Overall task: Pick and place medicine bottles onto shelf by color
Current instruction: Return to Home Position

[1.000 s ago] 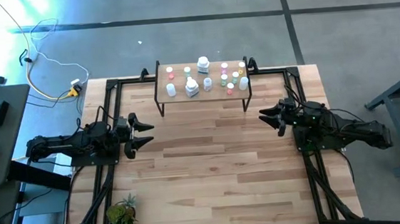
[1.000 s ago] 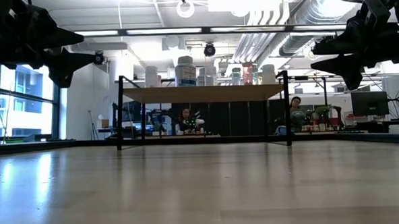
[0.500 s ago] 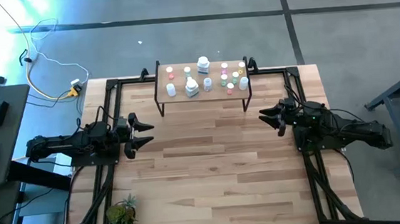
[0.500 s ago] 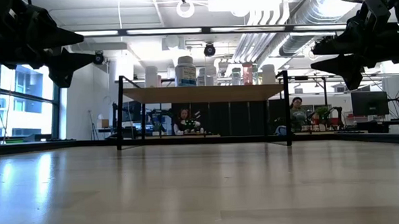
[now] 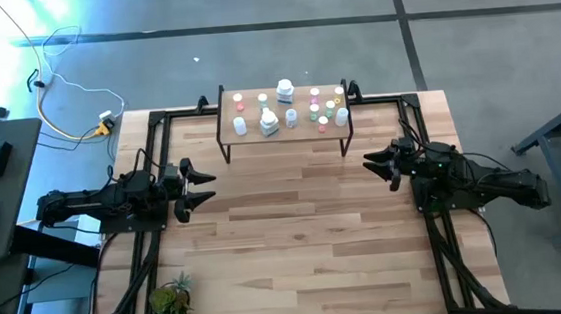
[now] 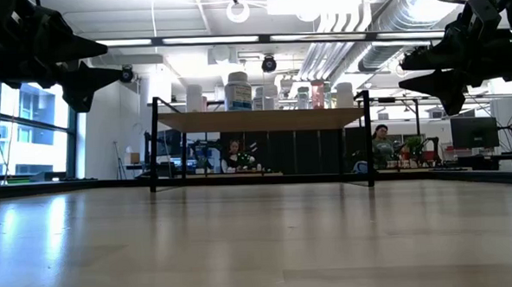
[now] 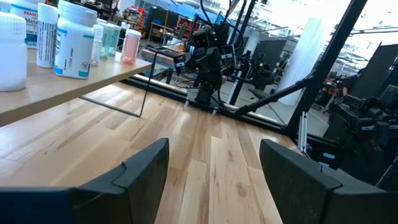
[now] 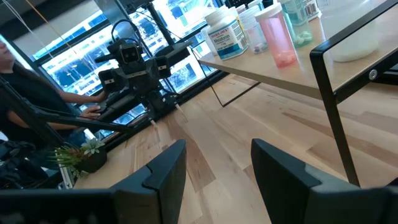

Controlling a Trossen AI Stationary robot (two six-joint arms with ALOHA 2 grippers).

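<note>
- Jaws of my left gripper (image 5: 206, 185): spread wide, with nothing between them. In the left wrist view only bare planks show between my two fingers (image 7: 144, 172).
- Jaws of my right gripper (image 5: 370, 165): only partly open and holding nothing. In the right wrist view the gap between them is clear down to the wood.
- Both grippers hang above the table (image 5: 296, 231), touching no object. They face each other across its middle and are well apart.
- Medicine bottles (image 5: 269, 123): all of them stand upright on the shelf (image 5: 301, 130), none within reach of my fingers. They are small bottles with white tops, some white and some clear with pink, green or yellow contents, plus two larger white ones among them.
- The shelf lies ahead of both pairs of jaws and off to the side, toward the table's far edge. It sits roughly midway between my two grippers, nearer neither one. Its light top board rests on thin black legs, and the space beneath it is open.
- The low view shows the bottles (image 6: 237, 91) in a row along the board, at about the height of my jaws.
- Potted plant (image 5: 170, 301): behind my left jaws, at the table's near corner.
- A person (image 8: 25, 93) sits beyond the table behind my left arm.
</note>
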